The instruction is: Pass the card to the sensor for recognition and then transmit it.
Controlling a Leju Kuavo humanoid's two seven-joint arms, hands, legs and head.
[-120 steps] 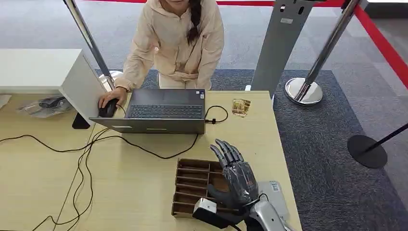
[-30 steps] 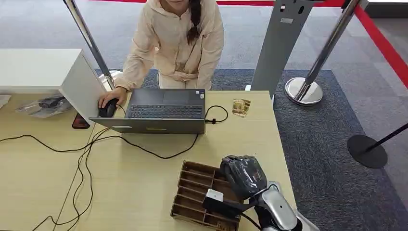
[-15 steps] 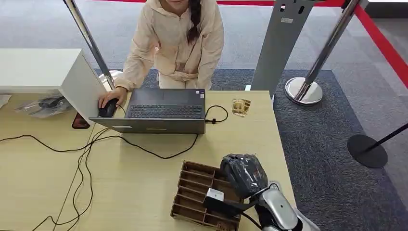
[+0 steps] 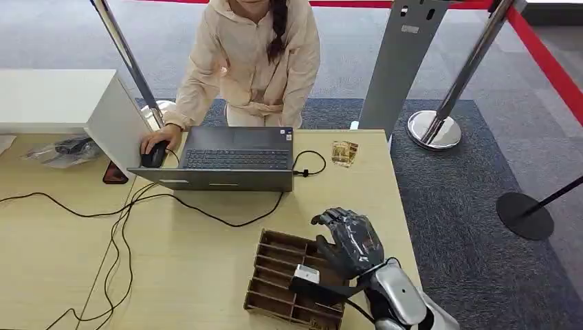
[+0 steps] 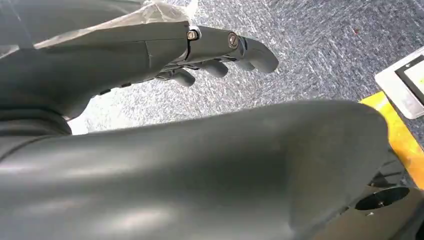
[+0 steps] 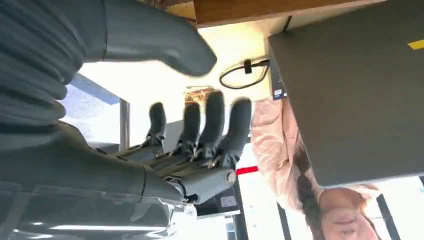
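One light wood desk (image 4: 206, 268) carries an open laptop (image 4: 230, 159) with black cables (image 4: 124, 206) trailing left, a brown slotted tray (image 4: 282, 275) near the front right, and a small card (image 4: 344, 152) lying flat by the far edge, right of the laptop and well apart from the right hand (image 4: 349, 240), which hovers over the tray's right end with fingers spread and nothing in it. Left hand (image 5: 220, 55) hangs over grey carpet, fingers loosely extended, holding nothing. Behind the desk a person (image 4: 251, 62) in a beige top rests a hand on a mouse (image 4: 154, 157); beyond are grey-blue carpet (image 4: 474, 227), a red barrier belt (image 4: 543, 62), chrome stanchions (image 4: 440, 117), a grey stand (image 4: 399, 62) and a white box (image 4: 69, 110) on the desk's left.
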